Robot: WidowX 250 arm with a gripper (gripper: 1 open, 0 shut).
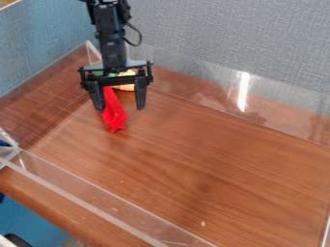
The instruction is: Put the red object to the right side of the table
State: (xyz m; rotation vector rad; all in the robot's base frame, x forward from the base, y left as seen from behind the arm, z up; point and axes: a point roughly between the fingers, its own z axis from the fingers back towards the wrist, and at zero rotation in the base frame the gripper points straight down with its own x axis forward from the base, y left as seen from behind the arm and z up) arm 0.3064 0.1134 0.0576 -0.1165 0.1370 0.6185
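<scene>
A bright red elongated plastic block (115,114) lies on the reddish-brown wood-grain tabletop (206,164), near the far left corner and close to the far edge, where the low clear acrylic wall (245,92) meets the blue-grey fabric backdrop (245,34). It lies slantwise, its near end pointing toward the middle of the table. Directly above it hangs the black two-fingered gripper (118,99) on its black arm (114,34), pointing straight down with its fingers (93,98) spread wide, one on each side of the block's far end. The jaws are apart and nothing is clamped; the block appears to rest on the wood, though from this one raised view it is hard to say whether the fingertips have reached the table or hang just above it. A yellow and green patch behind the gripper sits near the block's far end and belongs to things on the table rather than to the tool. Judging by this, the step in hand is the grasp itself: the gripper is lined up over the block and has not yet closed. The next move calls for settling low enough that the fingers straddle the block's narrow width, then closing firmly, lifting clear of the wood, and carrying it across the long open stretch of table toward the right edge, stopping short of the acrylic wall there. The slanted lie means a grip across the short sides should hold better.
</scene>
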